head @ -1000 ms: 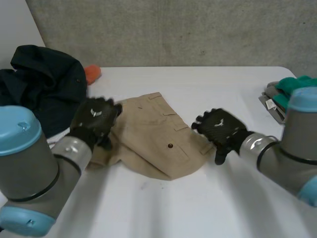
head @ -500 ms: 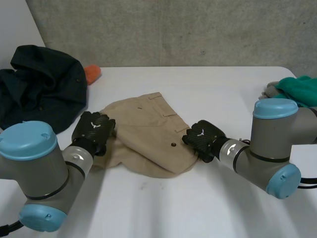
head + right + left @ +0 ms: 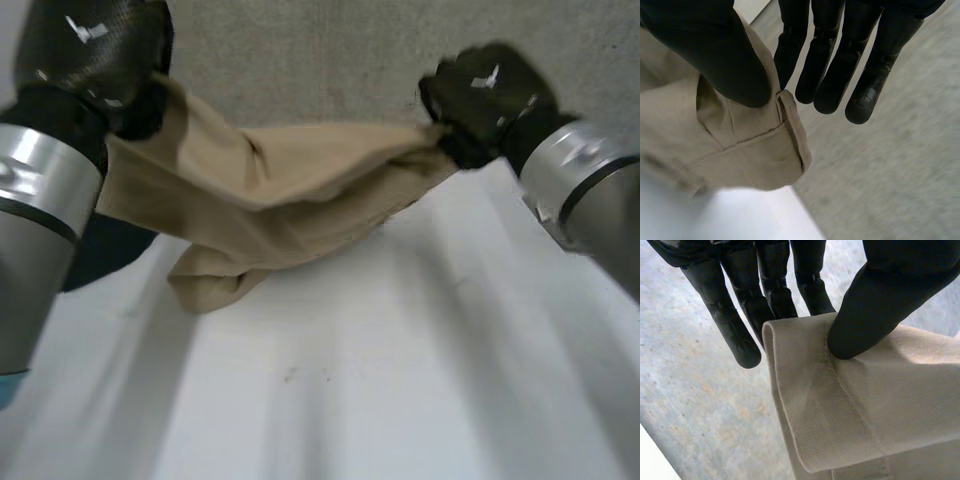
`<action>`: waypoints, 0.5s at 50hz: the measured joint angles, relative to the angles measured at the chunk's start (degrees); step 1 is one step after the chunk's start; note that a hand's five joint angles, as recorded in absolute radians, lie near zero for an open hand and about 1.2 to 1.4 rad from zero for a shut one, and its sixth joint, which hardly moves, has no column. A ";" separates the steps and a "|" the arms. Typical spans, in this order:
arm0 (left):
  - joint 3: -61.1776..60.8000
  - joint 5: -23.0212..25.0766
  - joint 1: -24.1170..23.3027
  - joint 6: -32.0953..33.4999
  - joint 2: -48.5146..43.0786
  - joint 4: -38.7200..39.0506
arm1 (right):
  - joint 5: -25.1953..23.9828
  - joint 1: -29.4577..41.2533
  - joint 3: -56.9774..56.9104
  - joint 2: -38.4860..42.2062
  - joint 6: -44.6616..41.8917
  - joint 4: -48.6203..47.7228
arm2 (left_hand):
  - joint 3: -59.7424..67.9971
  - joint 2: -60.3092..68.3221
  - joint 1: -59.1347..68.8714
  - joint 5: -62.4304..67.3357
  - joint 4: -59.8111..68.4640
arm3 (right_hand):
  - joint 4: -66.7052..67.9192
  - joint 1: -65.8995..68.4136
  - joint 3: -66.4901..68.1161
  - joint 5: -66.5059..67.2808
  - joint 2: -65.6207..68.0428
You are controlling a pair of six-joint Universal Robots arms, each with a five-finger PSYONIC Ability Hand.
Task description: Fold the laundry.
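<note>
Your left robot hand (image 3: 95,60) and right robot hand (image 3: 480,95) each pinch a hemmed edge of the tan garment (image 3: 270,200) between thumb and straight fingers. It sags between them over the counter (image 3: 400,380). It looks light and limp, and the stitched hems look like the firmest hold.

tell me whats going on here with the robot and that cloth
The robot's left hand and right hand hold a tan garment up over the white table, stretched between them. Each pinches one end at a stitched hem, thumb against fingers. The garment's middle sags toward the table.
</note>
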 measured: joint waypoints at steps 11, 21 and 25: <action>14.43 3.01 0.77 -9.33 7.78 -10.03 | 2.85 -2.26 -10.08 -11.25 0.73 6.22 | 0.22 0.13 0.00 0.00 0.02 | 0.01 0.00 0.02 0.00 0.00; 23.21 3.13 1.47 -11.85 -0.32 -9.55 | 3.66 -2.94 -17.86 -4.56 0.58 6.10 | 0.22 0.13 0.00 0.00 0.02 | 0.03 0.00 0.04 0.06 0.00; 24.50 3.09 1.81 -11.77 -9.66 -8.73 | 3.80 -2.38 -18.89 3.50 0.38 5.74 | 0.22 0.13 0.00 0.00 0.02 | 0.03 0.00 0.04 0.14 0.00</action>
